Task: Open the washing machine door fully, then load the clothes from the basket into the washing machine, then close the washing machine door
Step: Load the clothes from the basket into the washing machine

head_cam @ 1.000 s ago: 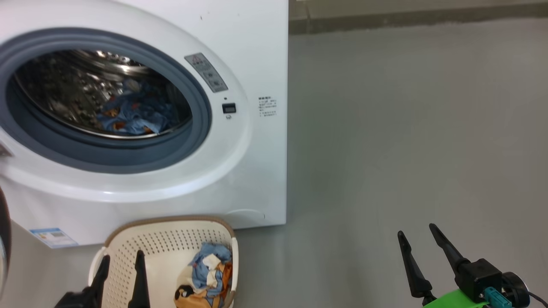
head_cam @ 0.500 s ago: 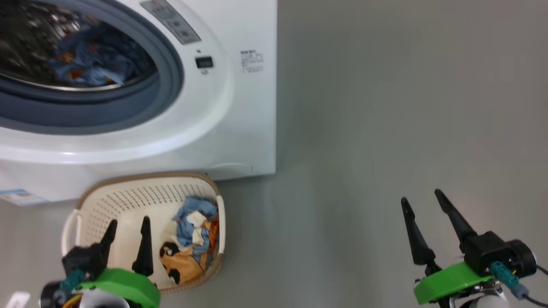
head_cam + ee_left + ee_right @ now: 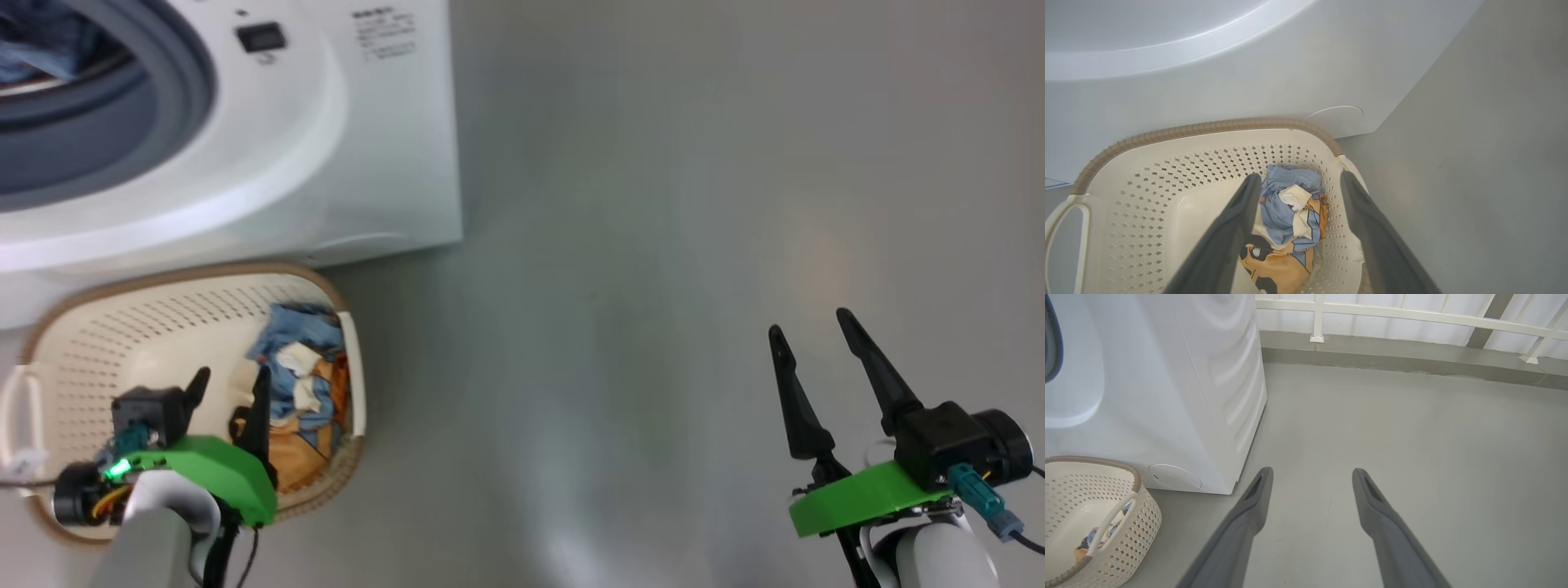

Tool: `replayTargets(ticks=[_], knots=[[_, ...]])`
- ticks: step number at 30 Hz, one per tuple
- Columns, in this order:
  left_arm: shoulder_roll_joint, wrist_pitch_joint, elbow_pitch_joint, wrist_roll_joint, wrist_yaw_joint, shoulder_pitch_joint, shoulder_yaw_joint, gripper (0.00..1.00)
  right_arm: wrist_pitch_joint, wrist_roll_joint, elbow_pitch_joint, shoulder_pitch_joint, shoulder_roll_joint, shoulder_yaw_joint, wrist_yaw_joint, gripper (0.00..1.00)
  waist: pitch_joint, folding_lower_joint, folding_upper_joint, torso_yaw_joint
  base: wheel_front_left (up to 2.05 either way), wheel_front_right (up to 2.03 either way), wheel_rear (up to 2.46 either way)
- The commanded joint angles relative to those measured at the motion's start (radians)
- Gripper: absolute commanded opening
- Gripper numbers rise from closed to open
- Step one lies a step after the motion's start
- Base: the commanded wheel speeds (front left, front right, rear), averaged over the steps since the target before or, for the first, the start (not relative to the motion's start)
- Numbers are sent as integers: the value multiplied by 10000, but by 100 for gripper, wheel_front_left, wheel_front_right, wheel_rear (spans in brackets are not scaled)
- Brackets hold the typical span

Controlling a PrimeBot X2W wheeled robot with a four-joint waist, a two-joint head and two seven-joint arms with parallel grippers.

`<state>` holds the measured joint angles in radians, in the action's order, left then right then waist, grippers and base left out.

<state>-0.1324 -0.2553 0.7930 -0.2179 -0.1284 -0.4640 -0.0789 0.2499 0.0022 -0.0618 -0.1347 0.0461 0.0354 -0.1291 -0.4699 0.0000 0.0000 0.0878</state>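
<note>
Brought closer since the earlier frame, the left pincer [image 3: 1300, 179] is held wide open and empty above the clothes [image 3: 1284, 204] bunched at the right end of the basket [image 3: 163, 318] near the washing machine [image 3: 367, 163], so another pick is judged next; the right pincer [image 3: 808, 322] is held open too.

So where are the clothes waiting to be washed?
Head view, lower left: the clothes bunch at the right end of the basket, before the washing machine, by the left pincer.

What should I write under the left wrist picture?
Open left gripper hovers over blue clothes in the cream basket beside the washing machine.
</note>
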Motion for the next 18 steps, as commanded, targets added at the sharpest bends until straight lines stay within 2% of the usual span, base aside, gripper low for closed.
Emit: replayTargets(ticks=[1,11,18], knots=[[-434,-65,50,-59,-19,-220,167,100,118,22,286,-141,41,-257,-16,100,-759,0,0,593,0,0,0],[-1253,-31,2823,-302,-21,-2101,-874,100,118,307,495,-397,41,-519,-16,100,-1913,0,0,1344,0,0,0],[-1769,345,4034,-551,-22,-3153,-1302,100,118,592,558,-511,41,-624,-16,100,-2581,0,0,1813,0,0,0]])
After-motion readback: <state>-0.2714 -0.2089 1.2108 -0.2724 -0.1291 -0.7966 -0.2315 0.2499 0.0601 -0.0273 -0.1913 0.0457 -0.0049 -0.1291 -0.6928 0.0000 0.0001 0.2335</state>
